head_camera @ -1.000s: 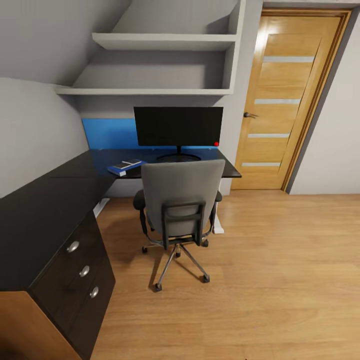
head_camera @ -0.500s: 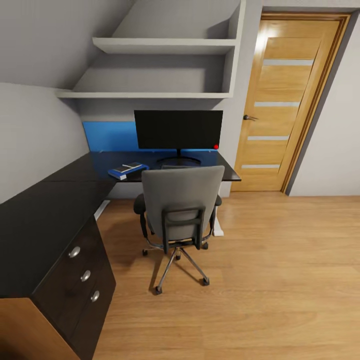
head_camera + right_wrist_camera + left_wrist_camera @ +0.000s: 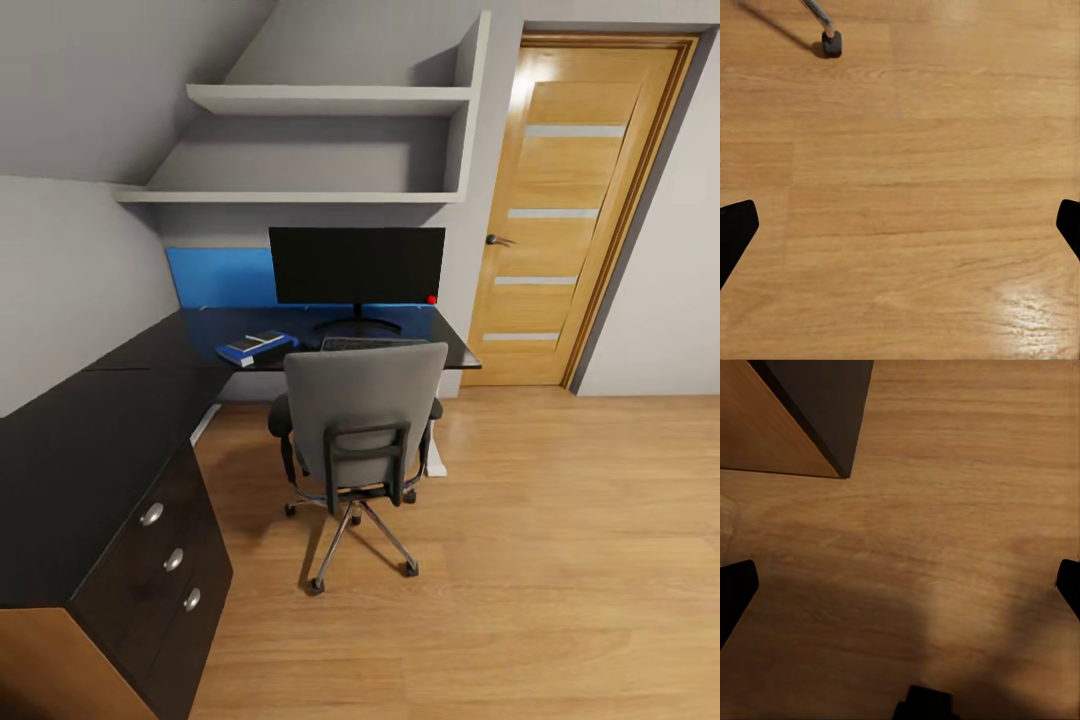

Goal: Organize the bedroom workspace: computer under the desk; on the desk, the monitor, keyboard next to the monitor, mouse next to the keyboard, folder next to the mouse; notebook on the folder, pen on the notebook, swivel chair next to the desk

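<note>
We see the grey chair tucked at the black desk, back toward us. At its 11 o'clock the blue folder lies on the desk; the monitor stands at 12. Both grippers gape over bare floor; the right wrist view adds a chair wheel.

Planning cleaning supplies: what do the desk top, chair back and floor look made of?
Desk: smooth black laminate by its look, faintly reflective. Swivel chair back: matte grey padding, likely fabric, on a metal-looking base. Floor: glossy wood-grain planks, possibly laminate.
</note>
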Motion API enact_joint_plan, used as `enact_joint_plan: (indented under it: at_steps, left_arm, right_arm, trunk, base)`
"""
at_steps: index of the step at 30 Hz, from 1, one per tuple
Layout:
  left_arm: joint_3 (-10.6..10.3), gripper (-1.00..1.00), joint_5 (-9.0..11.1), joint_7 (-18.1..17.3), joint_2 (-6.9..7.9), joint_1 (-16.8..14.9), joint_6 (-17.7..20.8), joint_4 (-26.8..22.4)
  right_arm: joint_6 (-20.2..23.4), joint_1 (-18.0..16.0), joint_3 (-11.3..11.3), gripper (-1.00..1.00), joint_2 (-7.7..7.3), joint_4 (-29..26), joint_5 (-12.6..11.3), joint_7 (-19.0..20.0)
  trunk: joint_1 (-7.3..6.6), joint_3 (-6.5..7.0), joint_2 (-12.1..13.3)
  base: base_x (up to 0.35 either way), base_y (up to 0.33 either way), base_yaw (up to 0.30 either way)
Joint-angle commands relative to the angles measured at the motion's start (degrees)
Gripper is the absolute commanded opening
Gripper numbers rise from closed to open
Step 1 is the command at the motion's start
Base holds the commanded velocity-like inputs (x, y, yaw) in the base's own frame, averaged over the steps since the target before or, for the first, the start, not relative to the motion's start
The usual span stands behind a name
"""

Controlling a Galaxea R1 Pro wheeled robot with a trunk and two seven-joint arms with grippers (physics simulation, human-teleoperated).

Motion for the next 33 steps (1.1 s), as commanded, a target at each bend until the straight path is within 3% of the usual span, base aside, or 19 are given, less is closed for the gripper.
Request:
enact_joint_plan:
  at_steps: [1, 7, 33]
  left_arm:
    - [-0.54, 1.00, 0.16, 0.38, -0.08, -0.03, -0.08, 0.02]
    - [-0.61, 1.00, 0.17, 0.38, -0.72, -0.03, 0.17, 0.02]
    - [-0.59, 1.00, 0.20, 0.58, -1.09, -0.03, 0.72, 0.02]
  right_arm:
    - [-0.11, -0.04, 0.49, 1.00, 0.03, 0.11, 0.17, -0.55]
    - [-0.11, -0.04, 0.49, 1.00, 0.04, 0.11, 0.17, -0.55]
    - [-0.11, -0.06, 0.50, 1.00, 0.04, 0.11, 0.17, -0.55]
  trunk:
    - [-0.23, 0.13, 0.39]
    - [-1.55, 1.21, 2.80]
    - [-7.26, 5.88, 13.23]
  base:
    - [0.000, 0.000, 0.000]
    - [0.000, 0.000, 0.000]
    - [0.000, 0.000, 0.000]
